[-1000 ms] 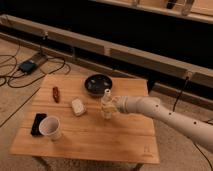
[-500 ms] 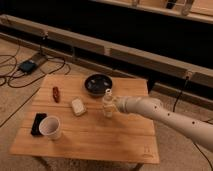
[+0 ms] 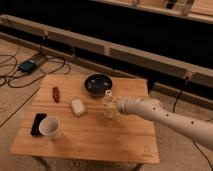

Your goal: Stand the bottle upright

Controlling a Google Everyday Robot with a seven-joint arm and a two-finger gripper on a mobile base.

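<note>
bottle [image 3: 108, 105]: clear plastic, white cap, pale whitish label
gripper [image 3: 116, 106]: off-white, at the bottle's right side, mid-table
arm [image 3: 170, 119]: off-white with small dark dots
table [image 3: 100, 135]: light tan wood, fine plank lines
bowl [image 3: 97, 83]: dark, near black
paper cup [image 3: 50, 127]: white
block [image 3: 77, 106]: whitish
small object [image 3: 56, 93]: dark red
flat object [image 3: 38, 124]: black
floor box [image 3: 28, 65]: dark teal-grey, black cables

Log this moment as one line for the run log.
task: stand bottle upright | bottle: upright on wooden table | claw: at bottle's side | nearby: white cup, dark bowl
</note>
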